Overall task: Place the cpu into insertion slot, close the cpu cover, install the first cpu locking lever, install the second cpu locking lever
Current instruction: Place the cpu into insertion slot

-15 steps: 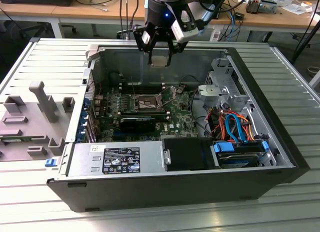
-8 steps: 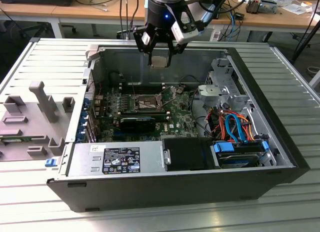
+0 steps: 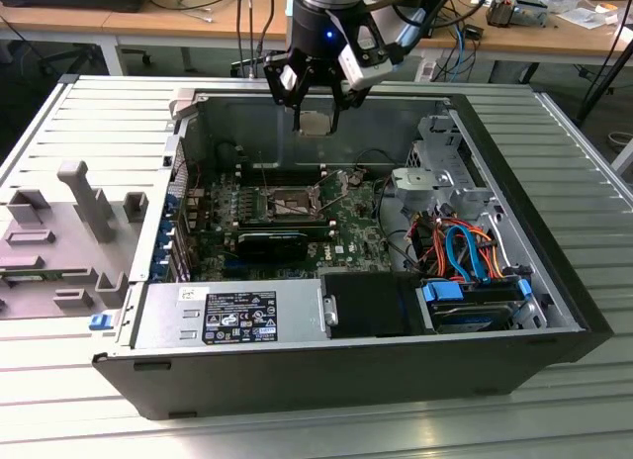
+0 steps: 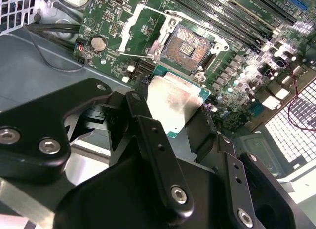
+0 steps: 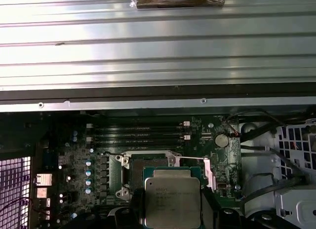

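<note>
Black gripper (image 4: pixel 173 110) links sit closest in the second wrist view, the 2 fingers (image 4: pixel 148 130) clamped on the cpu (image 4: pixel 175 103) by its edges. It hangs above the green board (image 4: pixel 106 17), apart from the bare insertion slot (image 4: pixel 190 47), with the cpu cover (image 4: pixel 127 30) swung open just beside it.

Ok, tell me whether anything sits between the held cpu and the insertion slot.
Nothing visible does. The gripper holds the cpu above the open case; in the second wrist view the insertion slot lies bare, with the cpu cover open beside it.
</note>
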Robot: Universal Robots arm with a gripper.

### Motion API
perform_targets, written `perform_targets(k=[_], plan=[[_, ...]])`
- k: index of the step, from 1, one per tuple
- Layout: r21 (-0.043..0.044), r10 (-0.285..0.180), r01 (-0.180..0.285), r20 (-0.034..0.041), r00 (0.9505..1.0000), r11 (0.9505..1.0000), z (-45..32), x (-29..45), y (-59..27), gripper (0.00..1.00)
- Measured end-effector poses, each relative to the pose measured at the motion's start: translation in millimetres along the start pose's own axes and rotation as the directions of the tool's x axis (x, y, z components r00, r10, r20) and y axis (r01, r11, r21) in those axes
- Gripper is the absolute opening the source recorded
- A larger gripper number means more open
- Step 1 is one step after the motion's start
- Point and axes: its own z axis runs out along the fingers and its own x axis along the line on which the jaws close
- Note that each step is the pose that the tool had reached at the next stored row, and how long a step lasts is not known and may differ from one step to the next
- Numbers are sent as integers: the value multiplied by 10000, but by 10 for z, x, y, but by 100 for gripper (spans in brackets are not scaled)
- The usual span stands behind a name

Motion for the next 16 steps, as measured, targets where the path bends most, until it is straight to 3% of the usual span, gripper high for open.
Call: perform_targets(k=[16], plan=[[0,0,0,0,10000,10000,46,-1,-17,55]])
